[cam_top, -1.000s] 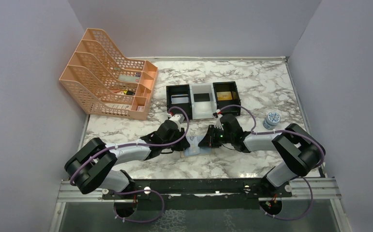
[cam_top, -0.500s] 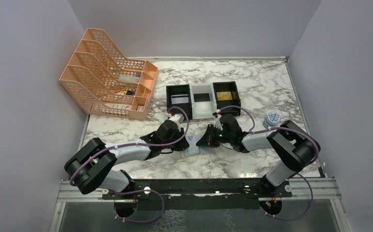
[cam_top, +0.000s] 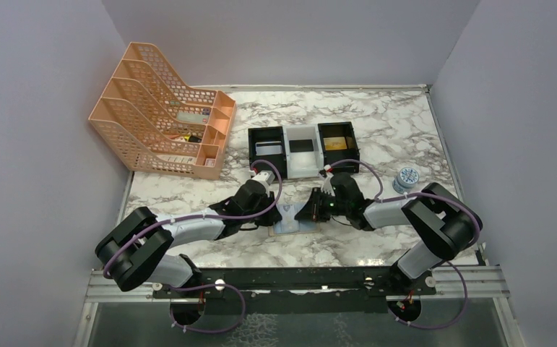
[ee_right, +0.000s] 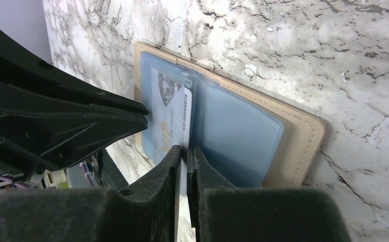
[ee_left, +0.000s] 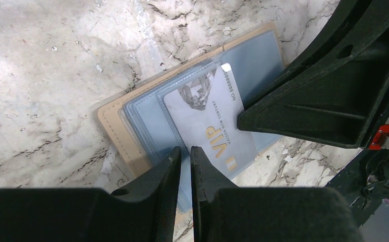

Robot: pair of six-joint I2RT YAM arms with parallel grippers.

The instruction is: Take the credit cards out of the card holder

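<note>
The card holder (cam_top: 290, 220) lies open on the marble between both arms, with a tan outer edge (ee_left: 112, 126) and grey-blue inner faces (ee_right: 242, 136). A pale credit card (ee_left: 207, 121) printed "VIP" sticks partway out of a blue pocket. My left gripper (ee_left: 185, 150) is shut on the holder's blue pocket edge at its near side. My right gripper (ee_right: 183, 149) is slightly open around the long edge of the credit card (ee_right: 171, 121). The two grippers (cam_top: 275, 215) (cam_top: 307, 212) face each other across the holder. Other cards cannot be made out.
Behind the holder stand a black tray (cam_top: 252, 153), a white tray (cam_top: 303, 168) and a second black tray (cam_top: 355, 148) holding a gold card. A peach file organiser (cam_top: 163, 108) fills the back left. A small round tin (cam_top: 406, 177) sits at the right.
The right forearm has shifted slightly. Both grippers stay at the card holder, which has barely moved.
</note>
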